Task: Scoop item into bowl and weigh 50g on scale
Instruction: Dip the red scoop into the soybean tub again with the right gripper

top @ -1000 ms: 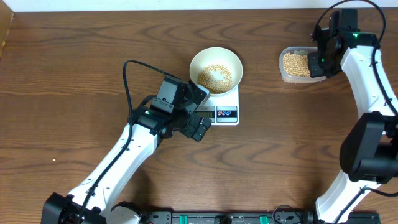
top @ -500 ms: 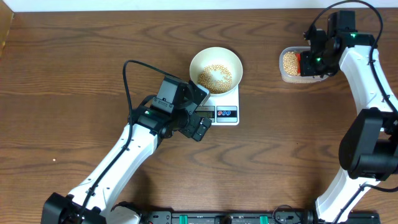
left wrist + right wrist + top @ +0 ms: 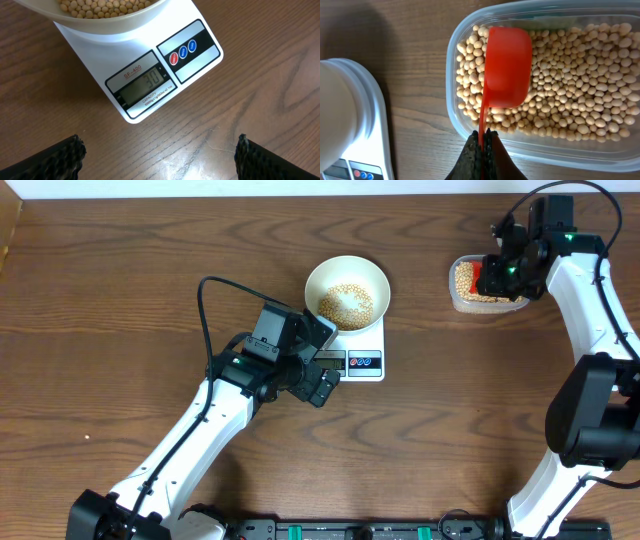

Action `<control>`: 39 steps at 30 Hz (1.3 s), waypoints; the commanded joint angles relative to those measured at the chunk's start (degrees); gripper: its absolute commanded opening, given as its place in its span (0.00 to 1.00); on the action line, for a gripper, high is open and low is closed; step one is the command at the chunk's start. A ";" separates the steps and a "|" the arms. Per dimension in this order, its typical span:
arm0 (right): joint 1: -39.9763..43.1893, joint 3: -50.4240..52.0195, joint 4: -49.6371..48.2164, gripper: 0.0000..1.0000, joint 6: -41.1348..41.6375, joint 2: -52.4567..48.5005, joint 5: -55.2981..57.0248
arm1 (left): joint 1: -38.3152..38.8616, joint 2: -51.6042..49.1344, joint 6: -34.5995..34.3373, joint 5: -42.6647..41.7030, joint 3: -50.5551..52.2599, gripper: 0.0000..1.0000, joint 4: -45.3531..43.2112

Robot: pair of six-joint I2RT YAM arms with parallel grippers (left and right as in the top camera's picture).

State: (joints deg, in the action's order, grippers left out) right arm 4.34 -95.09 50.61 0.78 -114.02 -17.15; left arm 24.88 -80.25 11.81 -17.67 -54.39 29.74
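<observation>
Tan round beans [image 3: 346, 302] lie in the white bowl [image 3: 312, 280]; right tool [image 3: 482, 137] pinches a red scoop [image 3: 507, 67]; left tool [image 3: 160, 157] gapes empty.

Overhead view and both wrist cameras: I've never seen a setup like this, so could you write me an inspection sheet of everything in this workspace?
Surface: brown wooden table, bare wood over most of it.
Job's things: white bowl sits on the scale, partly filled with beans; display reads 30. More beans fill a clear tub.
Clutter: only a tiny pale speck.
Grippers: left gripper has its fingers wide apart, facing the scale, holding nothing. Right gripper has its fingers shut on the handle of a red scoop over the tub.
Cables: black cable loops along the left arm.
Surroundings: white wall at the far edge; black rail at the near edge.
</observation>
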 commanded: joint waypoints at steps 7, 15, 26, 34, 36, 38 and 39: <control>2.14 -0.74 0.22 0.01 2.43 -0.50 -7.58 | -0.22 0.63 -0.09 0.35 -0.11 0.98 -0.02; 4.55 -0.74 1.97 0.01 2.40 -0.48 -8.57 | -0.22 0.63 -0.09 0.35 -0.11 0.98 -0.02; 7.32 -0.70 3.61 0.01 2.38 -0.50 -16.76 | -0.22 0.63 -0.09 0.35 -0.11 0.98 -0.02; 10.62 -0.70 4.50 0.01 1.88 -0.50 -18.62 | -0.22 0.63 -0.09 0.35 -0.11 0.98 -0.02; 12.15 -0.70 4.46 0.01 0.92 -0.50 -20.81 | -0.22 0.63 -0.09 0.35 -0.09 0.98 -0.02; 13.29 -0.70 4.46 0.01 0.59 -0.50 -22.34 | -0.22 0.63 -0.11 0.35 -0.11 0.98 -0.02; 13.90 -0.70 4.46 0.01 0.35 -0.50 -23.06 | -0.22 0.63 -0.09 0.35 -0.11 0.98 -0.02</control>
State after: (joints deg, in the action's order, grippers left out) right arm 16.05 -95.09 55.07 2.42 -114.02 -35.29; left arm 24.88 -80.25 11.81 -17.67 -54.39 29.74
